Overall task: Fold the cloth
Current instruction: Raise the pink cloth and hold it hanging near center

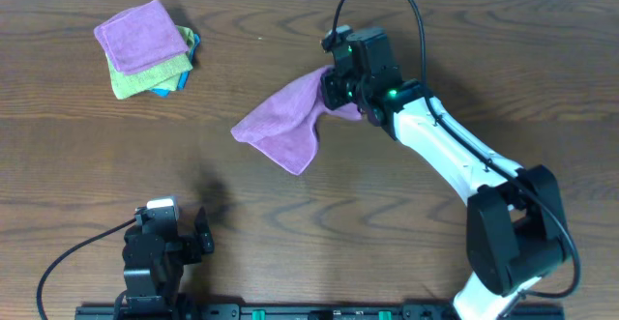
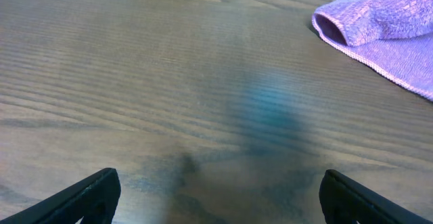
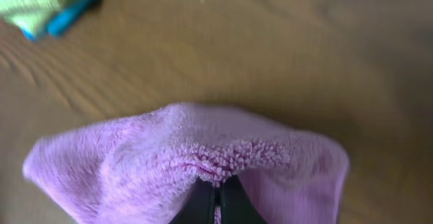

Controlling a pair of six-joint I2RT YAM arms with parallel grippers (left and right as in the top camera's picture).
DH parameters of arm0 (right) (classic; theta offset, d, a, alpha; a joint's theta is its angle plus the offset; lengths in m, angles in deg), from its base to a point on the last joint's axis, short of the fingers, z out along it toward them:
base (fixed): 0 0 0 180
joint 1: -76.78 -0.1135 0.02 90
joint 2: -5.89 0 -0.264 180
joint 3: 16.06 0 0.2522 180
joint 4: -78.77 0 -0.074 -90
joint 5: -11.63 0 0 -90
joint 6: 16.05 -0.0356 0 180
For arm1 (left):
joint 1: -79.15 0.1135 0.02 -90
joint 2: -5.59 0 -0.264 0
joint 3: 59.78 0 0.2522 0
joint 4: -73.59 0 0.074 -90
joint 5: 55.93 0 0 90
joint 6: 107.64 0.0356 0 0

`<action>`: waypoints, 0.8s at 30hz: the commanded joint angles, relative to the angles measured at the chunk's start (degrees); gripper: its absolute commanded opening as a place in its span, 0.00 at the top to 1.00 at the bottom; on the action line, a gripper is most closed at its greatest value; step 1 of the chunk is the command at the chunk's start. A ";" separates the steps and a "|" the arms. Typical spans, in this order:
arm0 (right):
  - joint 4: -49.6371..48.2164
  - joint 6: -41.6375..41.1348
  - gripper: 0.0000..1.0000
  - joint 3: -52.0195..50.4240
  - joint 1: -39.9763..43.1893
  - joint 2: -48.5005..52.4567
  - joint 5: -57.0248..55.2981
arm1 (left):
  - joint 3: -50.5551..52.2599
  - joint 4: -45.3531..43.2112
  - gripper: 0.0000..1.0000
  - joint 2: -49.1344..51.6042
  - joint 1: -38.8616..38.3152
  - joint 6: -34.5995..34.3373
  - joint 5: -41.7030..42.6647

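Surface [image 1: 77, 156]: brown wood with long lines in it
Cloth [image 1: 282, 122]: lilac and fluffy, near the middle of the wood and a bit to the right; it is bunched up, not flat; its far right end is lifted and the rest droops down to the wood on the left
Right claw [image 1: 336, 86]: closed tight on the lifted end of the cloth; in its wrist view the two tips are pressed together with a small tuft of cloth pinched between them
Right arm [image 1: 445, 146]: white and black, reaching from the front right corner up to the cloth
Left claw [image 2: 216, 200]: wide open with nothing in it; its two black fingers [image 2: 84, 198] sit at the bottom corners of its wrist view with bare wood between them
Left arm [image 1: 155, 262]: low at the front left, well apart from the cloth
Pile [image 1: 147, 49]: in the far left corner, folded cloths stacked up, lilac on top, green under it, blue peeking out on the right; well apart from the cloth
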 commanded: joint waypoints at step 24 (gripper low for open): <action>-19.89 -7.74 0.05 3.82 -0.46 9.38 -1.16 | 0.57 0.83 0.05 -0.33 -0.28 0.20 -1.05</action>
